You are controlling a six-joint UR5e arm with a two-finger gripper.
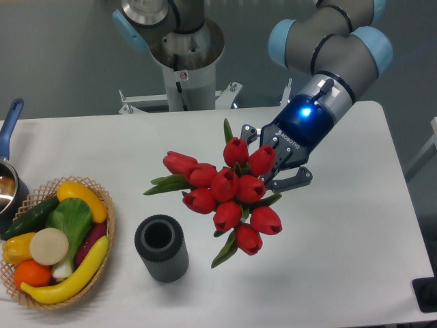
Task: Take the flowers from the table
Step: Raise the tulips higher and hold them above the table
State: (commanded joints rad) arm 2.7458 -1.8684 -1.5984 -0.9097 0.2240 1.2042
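Observation:
The flowers [225, 191] are a bunch of red tulips with green leaves, held over the middle of the white table [341, 239]. The blooms point toward the camera and hide the stems. My gripper [276, 164] comes in from the upper right, right behind the bunch, with its black fingers [290, 180] on both sides of the hidden stems. It looks shut on the bunch, which seems lifted off the tabletop.
A dark grey ribbed cylinder vase [162, 247] stands left of and below the flowers. A wicker basket [108, 229] of vegetables sits at the left edge. A pot with a blue handle [11, 116] is at the far left. The arm's base [184, 48] is at the back.

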